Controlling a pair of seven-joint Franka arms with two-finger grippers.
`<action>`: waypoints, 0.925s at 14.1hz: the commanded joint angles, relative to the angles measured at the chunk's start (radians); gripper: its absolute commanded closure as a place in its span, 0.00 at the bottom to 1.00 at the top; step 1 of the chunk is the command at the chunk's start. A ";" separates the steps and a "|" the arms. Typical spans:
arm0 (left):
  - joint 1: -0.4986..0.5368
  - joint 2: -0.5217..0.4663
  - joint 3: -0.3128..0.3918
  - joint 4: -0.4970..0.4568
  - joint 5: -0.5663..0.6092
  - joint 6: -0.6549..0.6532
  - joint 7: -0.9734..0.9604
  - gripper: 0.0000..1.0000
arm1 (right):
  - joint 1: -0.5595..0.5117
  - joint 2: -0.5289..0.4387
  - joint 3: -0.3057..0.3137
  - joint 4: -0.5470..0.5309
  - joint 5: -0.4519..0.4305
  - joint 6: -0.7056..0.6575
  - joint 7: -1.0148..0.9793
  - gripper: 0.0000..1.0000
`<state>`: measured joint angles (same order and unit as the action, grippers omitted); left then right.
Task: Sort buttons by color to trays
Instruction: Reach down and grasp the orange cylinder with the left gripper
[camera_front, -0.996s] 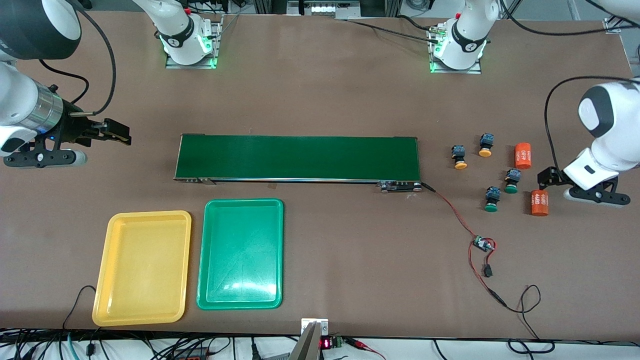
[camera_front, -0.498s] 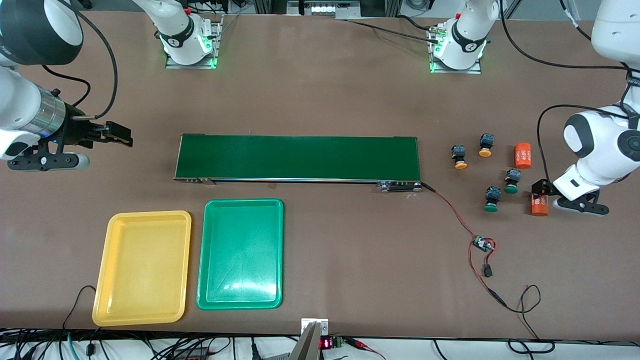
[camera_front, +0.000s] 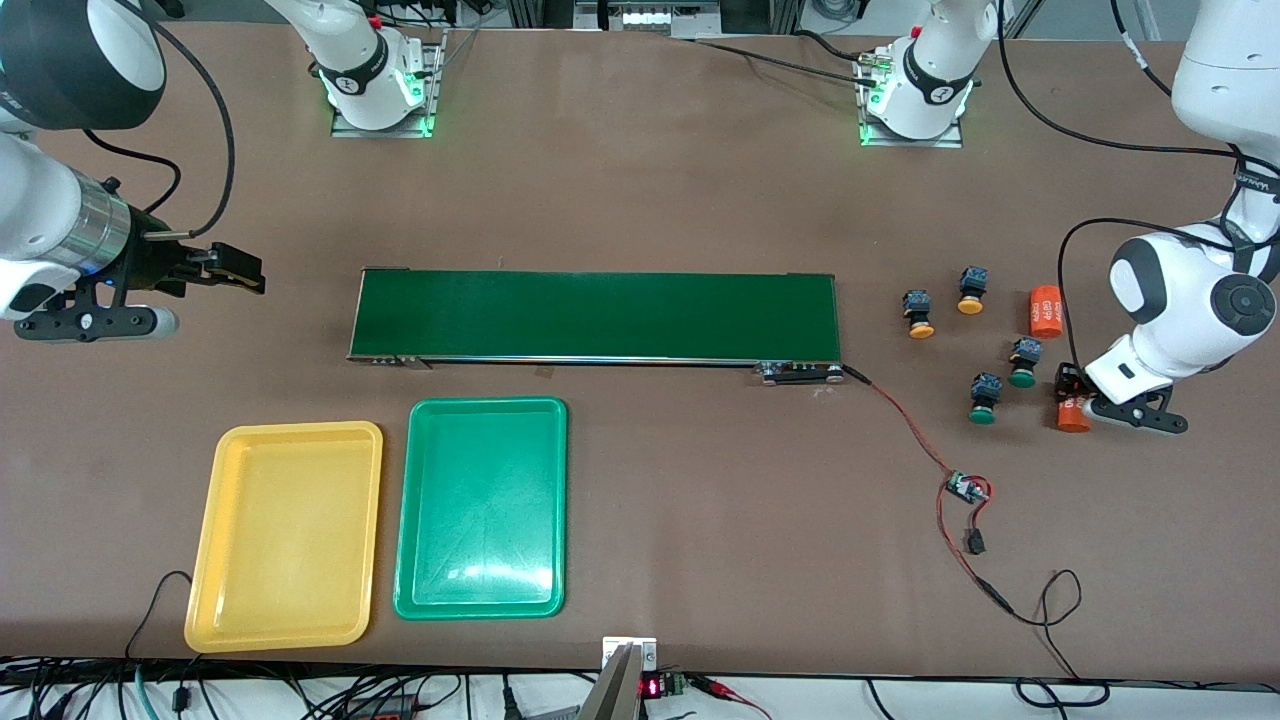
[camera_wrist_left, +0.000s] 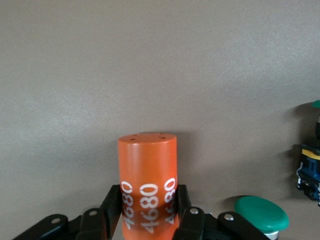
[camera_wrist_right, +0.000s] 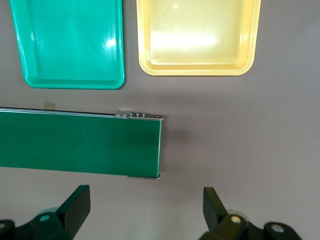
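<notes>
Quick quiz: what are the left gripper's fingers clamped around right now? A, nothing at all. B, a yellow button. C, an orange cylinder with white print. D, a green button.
C: the left wrist view shows the left gripper with a finger on each side of the orange cylinder, while a green button sits untouched beside it.

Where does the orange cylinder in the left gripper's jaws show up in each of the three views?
Front view: orange cylinder at the left arm's end of the table, in the left gripper, beside a green button.
Left wrist view: cylinder low at centre between the jaws, white print showing.
Right wrist view: not in it.
Shared landmark: that green button.
</notes>
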<state>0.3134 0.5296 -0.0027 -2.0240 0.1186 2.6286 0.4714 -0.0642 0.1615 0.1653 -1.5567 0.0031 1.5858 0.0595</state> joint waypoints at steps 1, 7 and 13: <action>0.004 -0.022 -0.014 0.021 0.013 -0.047 0.047 0.67 | -0.005 0.004 0.000 0.021 0.009 -0.020 -0.013 0.00; 0.001 -0.178 -0.129 0.099 0.013 -0.393 0.140 0.66 | -0.003 0.006 0.000 0.021 0.009 -0.020 -0.013 0.00; 0.003 -0.197 -0.386 0.260 0.006 -0.826 0.240 0.67 | -0.005 0.006 -0.001 0.021 0.009 -0.017 -0.013 0.00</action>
<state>0.3065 0.3190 -0.3117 -1.8046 0.1185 1.8782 0.6645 -0.0645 0.1617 0.1651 -1.5565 0.0030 1.5856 0.0595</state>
